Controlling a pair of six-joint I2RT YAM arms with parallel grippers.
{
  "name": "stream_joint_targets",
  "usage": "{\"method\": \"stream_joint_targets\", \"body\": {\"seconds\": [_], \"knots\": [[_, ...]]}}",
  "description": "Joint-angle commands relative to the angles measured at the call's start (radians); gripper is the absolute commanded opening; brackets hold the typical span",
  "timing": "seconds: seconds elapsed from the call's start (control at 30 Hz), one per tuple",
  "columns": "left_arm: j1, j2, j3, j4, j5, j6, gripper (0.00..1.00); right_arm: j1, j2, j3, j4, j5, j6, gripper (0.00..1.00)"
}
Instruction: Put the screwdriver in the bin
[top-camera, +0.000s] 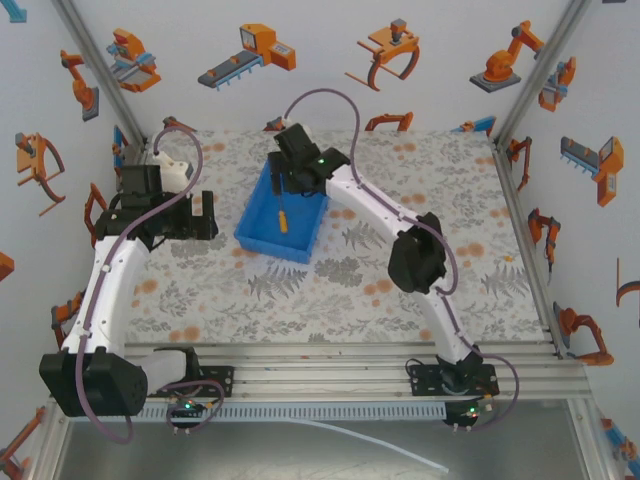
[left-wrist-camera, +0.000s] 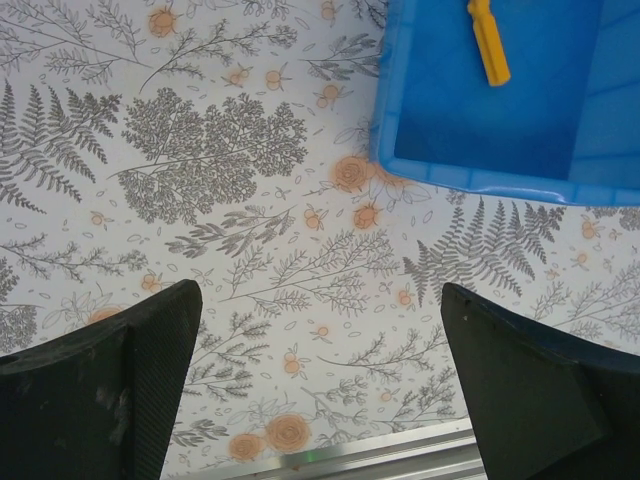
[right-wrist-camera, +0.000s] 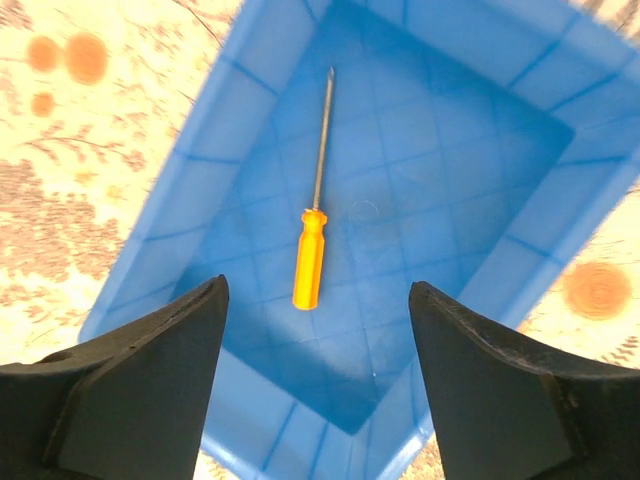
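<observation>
Lighting is bright, even and diffuse from above; the top view is sharp, with only soft shadows beneath the arms (top-camera: 110, 270) on the desk (top-camera: 480, 200). The right wrist view washes the desk's pattern out warm and pale beside the saturated bin (right-wrist-camera: 470, 200). Near jaws look dark and slightly soft.

**Where the three cams sit**

Top cam's mounted high behind the arm bases, tilted down and forward, far enough back to take in the whole table (top-camera: 430, 180). Left wrist cam rides low over the tabletop, looking down between the fingers of the left gripper (left-wrist-camera: 320, 290), and catches a corner of the bin (left-wrist-camera: 480, 185) top right. Right wrist cam hangs close above the bin, aimed almost straight down into it past the right gripper (right-wrist-camera: 315, 288). All three views share the bin and the screwdriver (right-wrist-camera: 310, 270) in it.
</observation>
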Motion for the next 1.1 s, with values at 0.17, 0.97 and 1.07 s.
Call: {"method": "stream_joint_targets", "body": {"seconds": [0.17, 0.97, 1.07], "knots": [[-0.006, -0.016, -0.044, 0.052, -0.031, -0.013, 0.97, -0.024, -0.303, -0.226, 0.026, 0.119, -0.132, 0.74], [0.004, -0.009, -0.251, 0.393, -0.099, -0.079, 0.97, -0.515, -1.048, -1.447, 0.556, 0.120, -0.169, 0.99], [0.018, -0.044, -0.353, 0.565, -0.138, -0.088, 0.97, -0.584, -1.101, -1.578, 0.701, 0.117, -0.194, 0.99]]}}
